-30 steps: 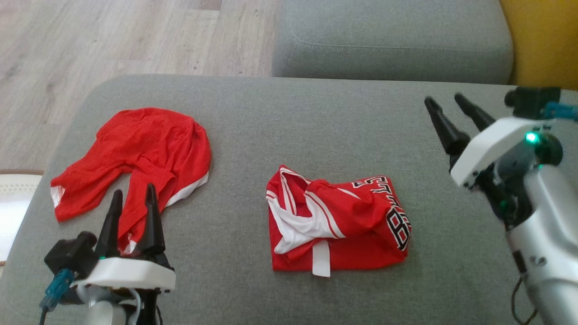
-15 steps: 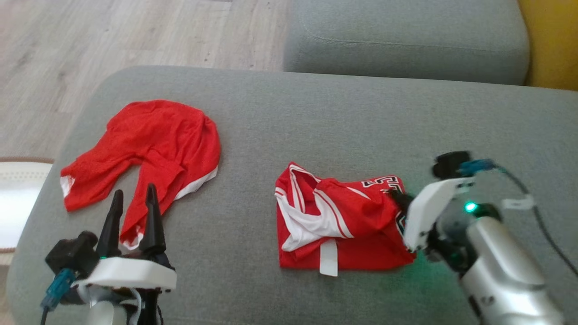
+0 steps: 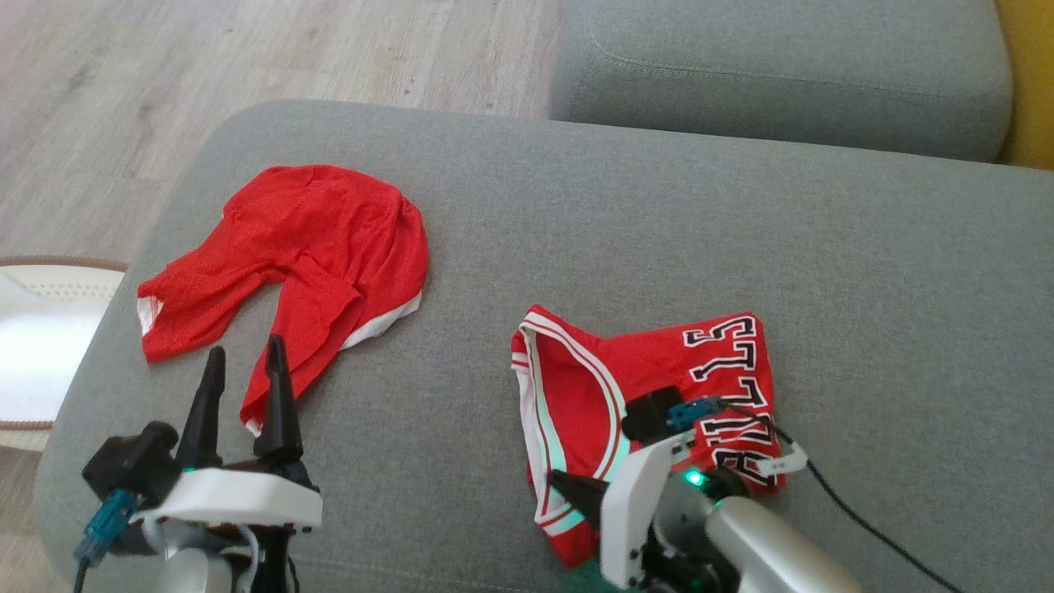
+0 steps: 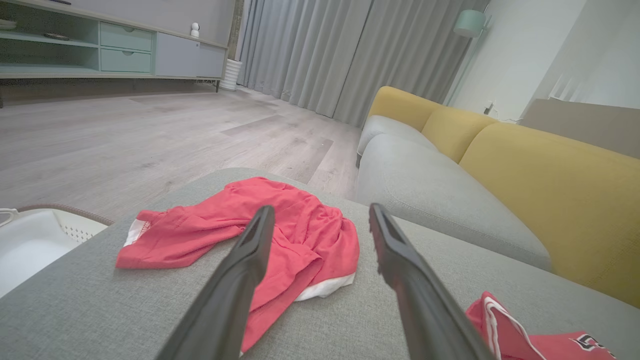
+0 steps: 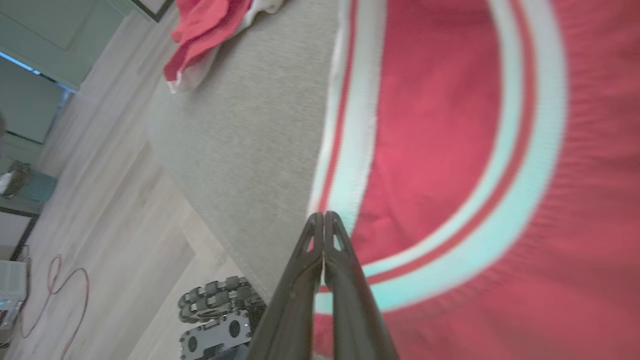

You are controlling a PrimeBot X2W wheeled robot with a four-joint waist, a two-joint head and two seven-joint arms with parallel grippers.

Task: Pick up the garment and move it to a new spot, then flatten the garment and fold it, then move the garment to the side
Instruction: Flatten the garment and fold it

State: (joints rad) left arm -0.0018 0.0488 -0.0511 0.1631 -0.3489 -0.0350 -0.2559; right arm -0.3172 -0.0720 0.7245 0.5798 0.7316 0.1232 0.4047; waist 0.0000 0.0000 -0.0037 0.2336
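Red mesh jersey with white trim (image 3: 593,387) is partly covered by the clenched right gripper (image 5: 325,216), grasp unconfirmed; left gripper (image 3: 244,347) is held spread.

Each arm I drive ends in a white bracket (image 3: 230,498). The left gripper (image 3: 244,346) has two long, black, tapered fingers set in it. Just beside the bracket are a black camera block (image 3: 128,465) and a teal plug (image 3: 107,519). The right gripper (image 5: 324,216) looks the same. Behind its bracket are a green light (image 3: 696,478), a silver forearm (image 3: 766,543) and a thin black cable (image 3: 865,523).
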